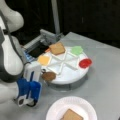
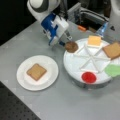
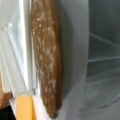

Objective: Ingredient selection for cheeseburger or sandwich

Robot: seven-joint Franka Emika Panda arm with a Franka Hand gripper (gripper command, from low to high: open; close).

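My gripper (image 2: 67,43) reaches in from the left to the rim of the white divided tray (image 2: 75,65) and is open at the edge of the brown patty (image 2: 71,46), the ingredient not yet in hand. In a front view the gripper (image 1: 43,72) and patty (image 1: 48,76) sit at the tray's near-left rim. The patty (image 3: 47,62) fills the wrist view edge-on. Still in the tray are a cheese square (image 2: 94,40), a toast square (image 2: 112,50), a green leaf (image 2: 113,70) and a red disc (image 2: 89,77). One toast square (image 2: 36,71) lies on the white plate (image 2: 25,82).
The tray (image 1: 72,75) stands raised on the grey table, with the plate (image 1: 57,110) in front of it. Behind the tray are a black-and-metal fixture (image 1: 40,47) and an upright pole (image 1: 55,17). The arm's white body (image 1: 10,60) fills a front view's left.
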